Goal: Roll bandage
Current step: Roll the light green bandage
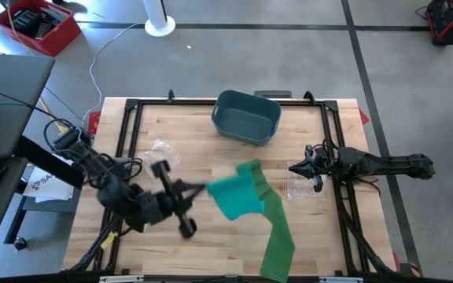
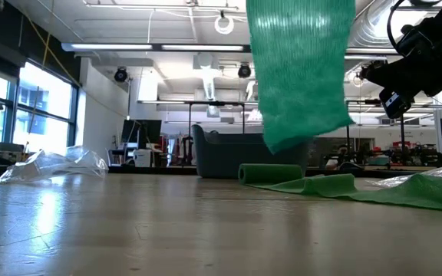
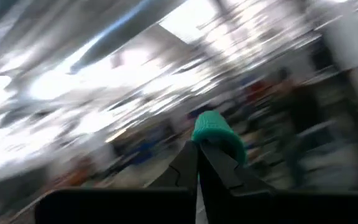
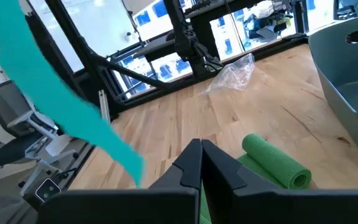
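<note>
A green bandage lies on the table. Its rolled end (image 2: 271, 173) rests on the wood, and a flat strip (image 1: 278, 236) runs toward the near edge. A separate teal bandage is lifted and hangs as a wide sheet (image 2: 298, 69). My left gripper (image 1: 205, 187), reaching from the table's left, is shut on it. My right gripper (image 1: 292, 167) is shut on nothing and waits at the right, just right of the roll (image 4: 275, 162). My left gripper pinches the lifted teal bandage (image 3: 215, 132) between its two shut fingers, and the cloth bunches over the fingertips. The fingers come from the table's left, slanting upward. The sheet hangs slack below them, its lower edge (image 2: 290, 144) clear of the table.
A grey-blue bin (image 1: 246, 116) stands at the far middle of the table. Clear plastic wrappers (image 1: 297, 187) lie at the far left (image 1: 160, 149) and under my right gripper. A black frame (image 1: 132, 106) borders the table.
</note>
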`<state>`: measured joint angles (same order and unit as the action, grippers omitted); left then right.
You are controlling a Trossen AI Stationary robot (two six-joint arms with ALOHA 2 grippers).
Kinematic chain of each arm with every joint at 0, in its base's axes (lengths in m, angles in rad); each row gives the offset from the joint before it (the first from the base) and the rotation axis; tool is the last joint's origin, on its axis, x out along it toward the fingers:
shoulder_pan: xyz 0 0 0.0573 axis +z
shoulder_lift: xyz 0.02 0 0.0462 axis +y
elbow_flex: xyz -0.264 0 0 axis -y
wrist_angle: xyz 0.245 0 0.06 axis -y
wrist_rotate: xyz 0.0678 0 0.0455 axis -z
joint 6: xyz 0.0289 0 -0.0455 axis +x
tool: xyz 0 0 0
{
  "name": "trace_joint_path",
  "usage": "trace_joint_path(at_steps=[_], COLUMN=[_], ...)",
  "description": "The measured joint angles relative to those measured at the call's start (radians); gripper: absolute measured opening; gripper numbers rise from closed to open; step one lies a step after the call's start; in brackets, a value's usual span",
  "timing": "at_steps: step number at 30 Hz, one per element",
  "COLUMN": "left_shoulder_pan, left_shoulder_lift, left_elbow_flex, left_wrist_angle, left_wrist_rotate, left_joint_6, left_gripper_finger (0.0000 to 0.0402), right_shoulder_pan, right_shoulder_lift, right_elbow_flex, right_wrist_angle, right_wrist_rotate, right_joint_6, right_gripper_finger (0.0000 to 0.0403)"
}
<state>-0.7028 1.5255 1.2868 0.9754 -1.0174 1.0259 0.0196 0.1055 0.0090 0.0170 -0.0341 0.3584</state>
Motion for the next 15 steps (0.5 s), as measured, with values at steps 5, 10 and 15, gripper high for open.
trace_joint_path(at_steps=[5, 10, 15], left_shoulder_pan=[0.092, 0.225, 0.32], left_shoulder_lift=[0.009, -0.018, -0.088], left_elbow_flex=[-0.004, -0.144, -0.375], left_wrist_angle=[0.008, -0.05, -0.053], left_wrist_rotate=[-0.326, -0.396, -0.426], left_joint_6=[0.145, 0.089, -0.136], left_gripper_finger=[0.0, 0.0, 0.0], right_shoulder_pan=[0.0, 0.0, 0.0], right_shoulder_lift=[0.0, 0.0, 0.0], right_elbow_flex=[0.0, 0.0, 0.0], right_wrist_angle=[0.0, 0.0, 0.0], right_wrist_rotate=[0.0, 0.0, 0.0], right_joint_6=[0.0, 0.0, 0.0], right_gripper_finger=[0.0, 0.0, 0.0])
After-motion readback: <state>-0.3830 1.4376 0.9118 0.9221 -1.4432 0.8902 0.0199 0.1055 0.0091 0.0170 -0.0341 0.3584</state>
